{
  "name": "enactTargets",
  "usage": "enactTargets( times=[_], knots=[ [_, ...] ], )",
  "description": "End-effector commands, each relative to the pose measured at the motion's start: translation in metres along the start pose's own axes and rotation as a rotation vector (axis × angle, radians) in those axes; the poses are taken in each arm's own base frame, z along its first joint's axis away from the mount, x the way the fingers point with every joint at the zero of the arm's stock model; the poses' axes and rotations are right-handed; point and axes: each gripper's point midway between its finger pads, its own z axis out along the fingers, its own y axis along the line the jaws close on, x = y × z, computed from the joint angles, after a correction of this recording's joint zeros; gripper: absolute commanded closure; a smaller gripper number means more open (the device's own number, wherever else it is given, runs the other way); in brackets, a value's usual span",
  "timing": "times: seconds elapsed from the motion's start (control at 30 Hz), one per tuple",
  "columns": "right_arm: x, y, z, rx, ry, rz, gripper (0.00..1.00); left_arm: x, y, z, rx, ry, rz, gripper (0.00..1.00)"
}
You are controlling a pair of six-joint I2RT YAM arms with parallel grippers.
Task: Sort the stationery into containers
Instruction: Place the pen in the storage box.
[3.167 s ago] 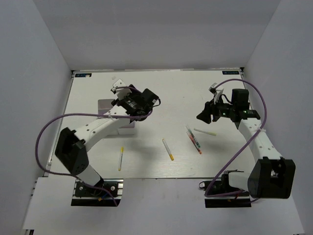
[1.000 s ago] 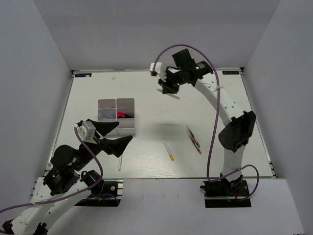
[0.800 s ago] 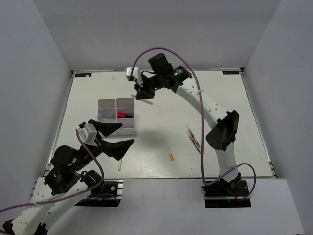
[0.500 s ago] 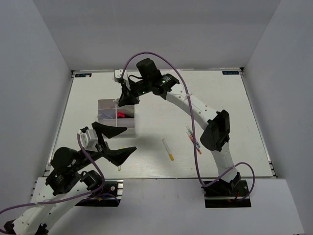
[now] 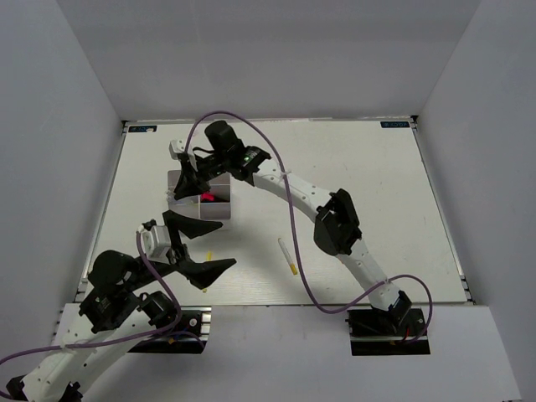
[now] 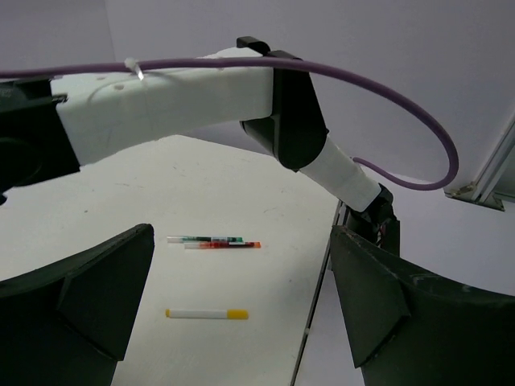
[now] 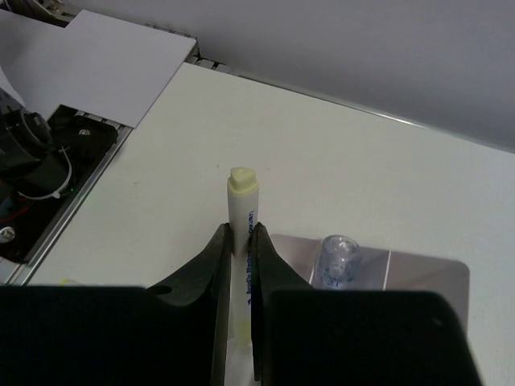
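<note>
My right gripper [image 7: 239,235] is shut on a white pen [image 7: 241,197] with a pale yellow end and blue print. In the top view that gripper [image 5: 188,177] hangs over the left side of the containers [image 5: 215,223], compartments of one grey box. A pink item [image 5: 206,198] lies in one compartment, and a clear-capped marker [image 7: 336,259] stands in a container [image 7: 426,277]. My left gripper [image 5: 201,244] is open and empty near the table's front left. Between its fingers [image 6: 88,297] the left wrist view shows a white-yellow pen [image 6: 207,314] and two thin pens [image 6: 213,241] on the table.
The right arm [image 5: 293,188] stretches diagonally across the table's middle, its elbow [image 5: 337,222] over the two thin pens. The white-yellow pen [image 5: 288,256] lies near the front centre. Grey walls close in the table on three sides.
The right arm has swung left across the far side of the table with the pen, ending over the containers. The left gripper has drawn slightly nearer the front edge, still open.
</note>
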Motion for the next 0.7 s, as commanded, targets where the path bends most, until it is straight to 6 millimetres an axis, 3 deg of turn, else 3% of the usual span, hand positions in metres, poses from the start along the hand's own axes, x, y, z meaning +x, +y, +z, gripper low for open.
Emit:
enactTargets(
  times=[0.0, 0.37, 0.67],
  knots=[
    [-0.036, -0.002, 0.012, -0.012, -0.09, -0.121, 1.0, 0.004, -0.001, 0.003, 0.023, 0.019, 0.008, 0.0],
    [0.011, -0.016, 0.03, -0.022, -0.079, -0.102, 1.0, 0.006, 0.001, 0.003, 0.013, 0.027, 0.006, 0.0],
    [0.033, -0.019, 0.035, -0.042, -0.074, -0.099, 1.0, 0.006, 0.001, 0.003, 0.013, 0.027, 0.006, 0.0]
  ],
)
